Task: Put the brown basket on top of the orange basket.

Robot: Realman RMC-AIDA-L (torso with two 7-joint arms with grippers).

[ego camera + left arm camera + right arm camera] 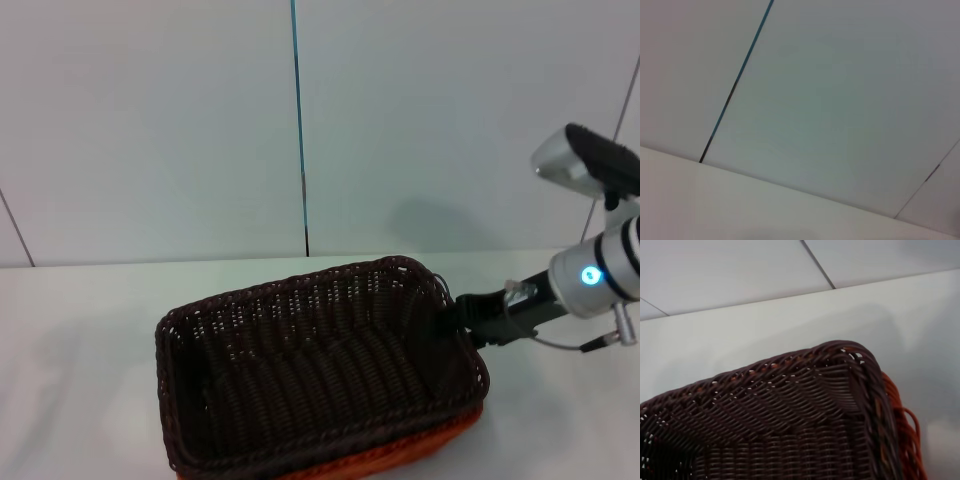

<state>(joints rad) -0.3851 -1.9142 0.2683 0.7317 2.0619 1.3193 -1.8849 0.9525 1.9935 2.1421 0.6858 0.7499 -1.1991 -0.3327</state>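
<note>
The brown basket (320, 370) sits nested in the orange basket (420, 452), low in the head view, around 6 o'clock from the middle of the white table (80, 330). Only a strip of orange shows beneath the brown rim, along the near side and the 4 o'clock corner. In the right wrist view the brown corner (840, 370) fills the foreground, with the orange rim (900, 425) peeking out just beside it — so the stack looks seated, though I cannot tell whether it is fully down all round.

The right gripper (462, 318) reaches in from 3 o'clock and meets the brown basket's right-hand rim. Its fingers merge with the dark weave, so I cannot tell whether it is clamped on the rim, parted, or merely touching. The left gripper is not in sight; the left wrist view shows only the wall panels (840, 100) and the table edge (670, 195), which suggests that arm is parked clear of the work.

As for handling, the brown basket looks light and fairly stiff, an open-weave shell that should keep its shape under a modest pinch. The braided rim is the natural place to hold: thick, textured, unlikely to slip. A grip at 1 short side may let the far end sag or tilt, so a firm pinch at mid-rim seems wise. The open weave could snag a fingertip on release.
</note>
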